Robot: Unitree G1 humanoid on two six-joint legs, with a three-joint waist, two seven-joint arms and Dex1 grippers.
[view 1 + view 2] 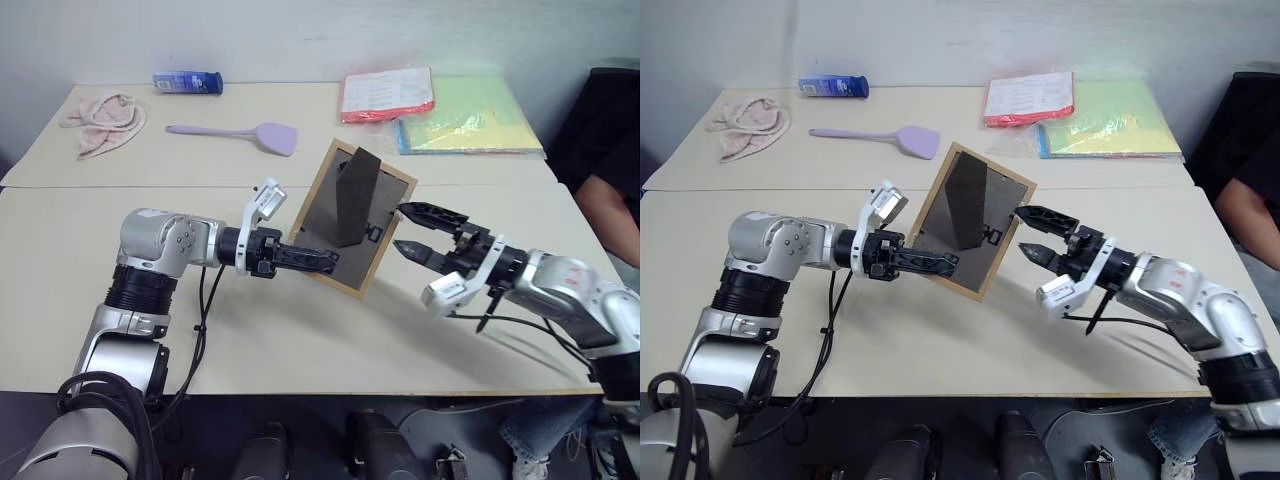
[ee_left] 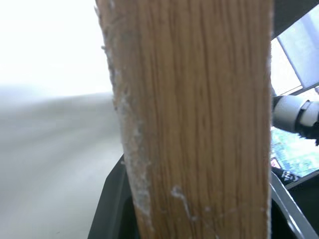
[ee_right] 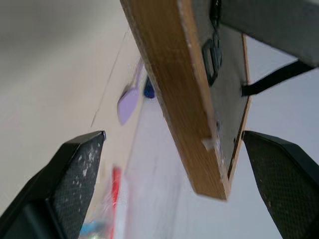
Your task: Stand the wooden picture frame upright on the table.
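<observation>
Holding frame aloft in my left gripper, right gripper agape beside it, leg seemingly out, not yet stood on table.

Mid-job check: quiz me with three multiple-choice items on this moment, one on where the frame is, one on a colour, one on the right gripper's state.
1. Where is the wooden picture frame?
A. Flat on the table
B. Held tilted above the table by the left gripper
C. Standing beside the towel

2. What colour is the spatula on the far table?
A. Lilac
B. Green
C. Black

3. How is the right gripper?
A. Shut on the frame
B. Shut on nothing
C. Open, at the frame's edge

Answers:
1 B: the left gripper clamps the frame's lower edge, and the frame hangs clear of the table.
2 A: it is pale purple.
3 C: its fingers stand wide apart on either side of the frame's corner.
</observation>
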